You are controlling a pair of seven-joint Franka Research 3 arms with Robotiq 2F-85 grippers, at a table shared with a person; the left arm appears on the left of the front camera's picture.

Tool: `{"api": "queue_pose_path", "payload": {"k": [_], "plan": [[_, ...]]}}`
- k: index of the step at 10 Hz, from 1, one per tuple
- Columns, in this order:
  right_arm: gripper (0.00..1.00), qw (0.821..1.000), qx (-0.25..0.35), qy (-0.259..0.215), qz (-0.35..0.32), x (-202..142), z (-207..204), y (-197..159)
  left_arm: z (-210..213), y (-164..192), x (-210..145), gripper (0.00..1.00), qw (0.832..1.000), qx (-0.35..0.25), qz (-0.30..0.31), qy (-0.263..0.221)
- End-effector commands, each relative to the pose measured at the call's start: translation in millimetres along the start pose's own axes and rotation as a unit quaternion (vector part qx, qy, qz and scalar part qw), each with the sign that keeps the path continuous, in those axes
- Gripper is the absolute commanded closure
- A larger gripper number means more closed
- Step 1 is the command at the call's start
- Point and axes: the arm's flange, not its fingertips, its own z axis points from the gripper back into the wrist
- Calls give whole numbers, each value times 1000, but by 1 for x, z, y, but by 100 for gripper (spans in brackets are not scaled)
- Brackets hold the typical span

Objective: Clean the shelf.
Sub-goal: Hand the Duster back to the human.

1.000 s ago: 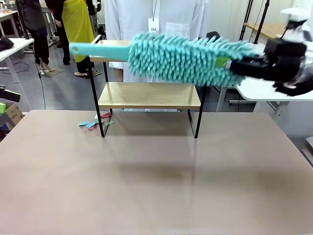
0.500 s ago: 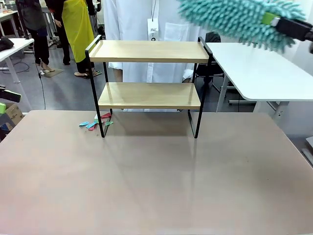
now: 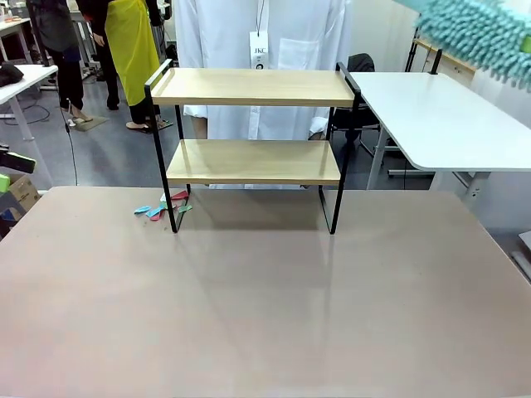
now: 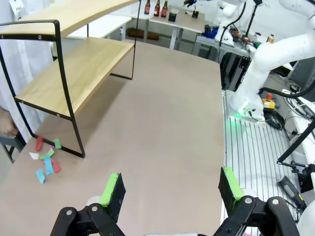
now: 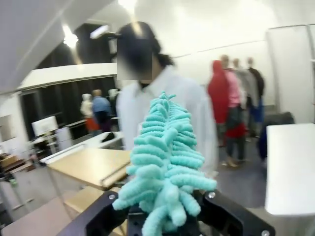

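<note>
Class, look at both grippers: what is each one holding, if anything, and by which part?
The right gripper is shut on the teal duster, gripping it by the tip of its fluffy head, at the end away from the handle. The left gripper is open and holds nothing.

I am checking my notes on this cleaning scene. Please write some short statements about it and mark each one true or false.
1. The shelf has three wooden boards. False: it has two, in a black frame.
2. Small coloured scraps lie on the tan table beside the shelf's left foot. True.
3. The right tool is shut on a teal duster. True.
4. The duster rests on the top board. False: in the front view it is raised at the upper right, clear of the shelf.
5. The left tool holds a cloth. False: it is open and empty above the table.
</note>
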Motion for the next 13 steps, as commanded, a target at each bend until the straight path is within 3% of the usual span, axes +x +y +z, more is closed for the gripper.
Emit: {"api": "queue_pose_path", "payload": {"k": [1,6,9,10,11,13], "plan": [[83,998,-54,-5,14,-28,4,9,0,-1,2,0,1000,-1,-2,-9],[83,988,-136,63,36,-113,17,-14,0,-1,2,0,1000,-1,-2,-9],[83,988,-141,64,29,-161,27,-11,0,-1,2,0,1000,-1,-2,-9],[83,990,-129,55,30,-165,30,-10,0,-1,2,0,1000,-1,-2,-9],[83,987,-133,89,7,-123,-15,-48,0,-1,2,0,1000,-1,-2,-9],[83,987,-133,89,7,-123,-15,-48,0,-1,2,0,1000,-1,-2,-9]]}}
